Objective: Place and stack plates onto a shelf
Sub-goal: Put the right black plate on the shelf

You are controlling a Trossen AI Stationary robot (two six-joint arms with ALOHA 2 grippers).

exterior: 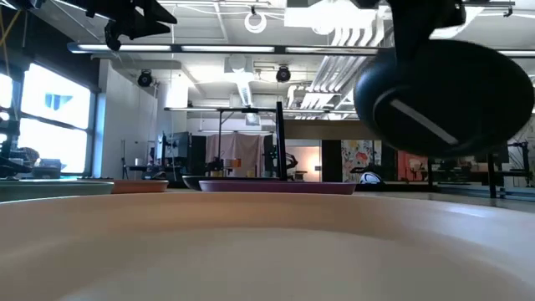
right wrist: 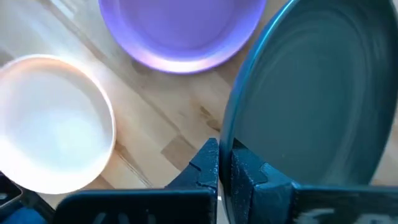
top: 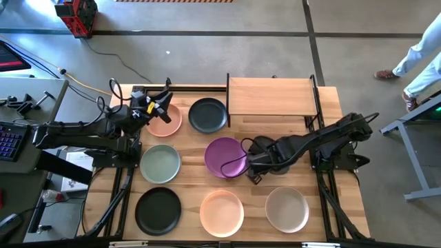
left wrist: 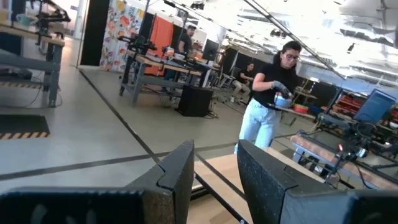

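My right gripper (right wrist: 225, 155) is shut on a dark plate (right wrist: 311, 93), which hangs high over the table in the low view (exterior: 443, 96). Below it lie the purple plate (top: 226, 157) and a peach plate (top: 222, 212), both flat on the tabletop. The shelf (top: 272, 96) stands at the far side, its board bare. My left gripper (left wrist: 214, 174) is open and holds nothing; it hovers level at the far left over another peach plate (top: 164, 118). My right gripper pinches the dark plate's rim (right wrist: 231, 134) between its two fingers, one on each face. The fingers come from above, pointing steeply down. The plate hangs on edge below them, tilted and lifted clear of the table.
A black plate (top: 208, 114) lies left of the shelf, with a sage plate (top: 160, 163), another black plate (top: 158, 210) and a beige plate (top: 286, 209) flat on the table. A person (left wrist: 267, 106) stands in the room beyond.
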